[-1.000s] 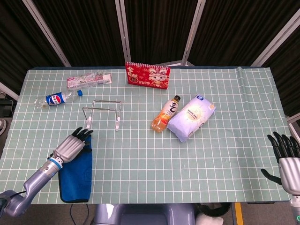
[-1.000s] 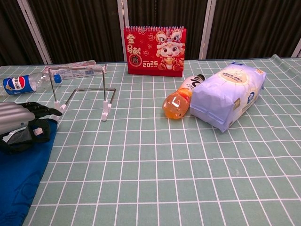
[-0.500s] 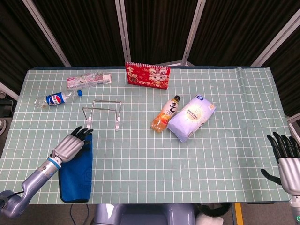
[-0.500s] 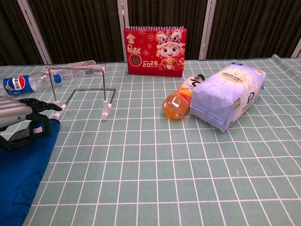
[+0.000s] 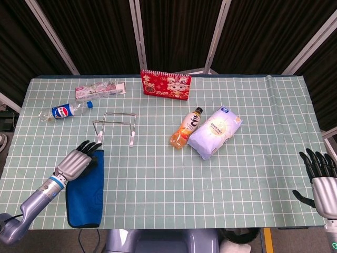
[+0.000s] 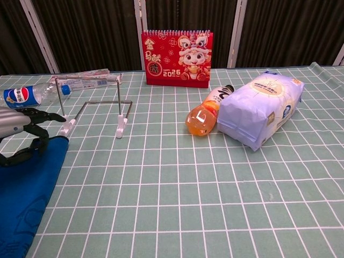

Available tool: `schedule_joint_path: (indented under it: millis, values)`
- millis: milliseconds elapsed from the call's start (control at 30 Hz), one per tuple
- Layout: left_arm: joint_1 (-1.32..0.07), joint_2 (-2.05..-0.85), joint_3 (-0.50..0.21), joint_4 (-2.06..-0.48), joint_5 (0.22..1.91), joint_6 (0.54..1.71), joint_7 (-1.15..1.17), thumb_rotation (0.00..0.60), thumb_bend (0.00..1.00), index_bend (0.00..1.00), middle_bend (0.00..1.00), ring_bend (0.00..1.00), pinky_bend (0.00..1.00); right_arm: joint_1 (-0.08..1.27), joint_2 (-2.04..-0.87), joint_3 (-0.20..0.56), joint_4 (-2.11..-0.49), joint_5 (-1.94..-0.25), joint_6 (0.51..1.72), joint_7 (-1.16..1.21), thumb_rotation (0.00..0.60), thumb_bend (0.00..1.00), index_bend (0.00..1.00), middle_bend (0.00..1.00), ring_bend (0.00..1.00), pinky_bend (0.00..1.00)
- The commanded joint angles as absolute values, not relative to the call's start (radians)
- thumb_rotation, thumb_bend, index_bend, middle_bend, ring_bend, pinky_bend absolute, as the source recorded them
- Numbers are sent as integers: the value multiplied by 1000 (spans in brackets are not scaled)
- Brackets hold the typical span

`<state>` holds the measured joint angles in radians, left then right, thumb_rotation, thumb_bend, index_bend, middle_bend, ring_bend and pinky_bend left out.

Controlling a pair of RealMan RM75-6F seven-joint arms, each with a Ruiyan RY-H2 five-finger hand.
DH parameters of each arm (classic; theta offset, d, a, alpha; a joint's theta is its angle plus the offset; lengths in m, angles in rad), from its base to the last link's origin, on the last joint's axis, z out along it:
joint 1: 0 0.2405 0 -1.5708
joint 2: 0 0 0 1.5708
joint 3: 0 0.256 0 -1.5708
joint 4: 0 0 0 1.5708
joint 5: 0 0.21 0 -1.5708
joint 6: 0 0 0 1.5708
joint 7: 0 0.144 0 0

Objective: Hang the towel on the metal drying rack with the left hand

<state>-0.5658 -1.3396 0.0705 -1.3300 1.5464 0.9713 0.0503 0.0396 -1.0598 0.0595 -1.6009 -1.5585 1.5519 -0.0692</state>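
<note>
A blue towel (image 5: 86, 191) lies flat near the table's front left edge, also seen as the towel (image 6: 24, 193) at the lower left of the chest view. My left hand (image 5: 77, 160) hovers over the towel's far end with fingers spread and nothing in it; in the chest view the left hand (image 6: 24, 126) shows at the left edge. The metal drying rack (image 5: 116, 126) stands just beyond the towel, its rack frame (image 6: 91, 99) upright on white feet. My right hand (image 5: 321, 176) stays open at the far right edge, away from everything.
A Pepsi bottle (image 5: 66, 110) and a clear packet (image 5: 100, 89) lie at the back left. A red calendar (image 5: 165, 84) stands at the back centre. An orange drink bottle (image 5: 186, 128) and a pale blue bag (image 5: 215, 131) lie mid-table.
My left hand has lifted slightly off the towel's far end. The towel and the right hand have not moved.
</note>
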Motion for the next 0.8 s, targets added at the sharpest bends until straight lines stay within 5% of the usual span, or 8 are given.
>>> schedule_joint_path:
  millis: [33,633,733,800]
  values:
    - [-565,-1336,71,-1332,1549,975,49,600,593,577,0,0,0,39,-1060,59,-1601,-1559,1553,-69,600,0,25,0,0,0]
    - [-537,-1368,42,-1126,1452,931,-52,600,609,614,0,0,0,40,-1061,56,-1605,-1561,1548,-72,600,0,25,0,0,0]
    - [-536,-1375,39,-1096,1443,918,-80,600,610,548,0,0,0,41,-1061,56,-1605,-1560,1547,-72,600,0,25,0,0,0]
    - [-534,-1378,35,-1081,1438,913,-100,600,602,410,0,0,0,41,-1060,56,-1605,-1559,1546,-71,600,0,25,0,0,0]
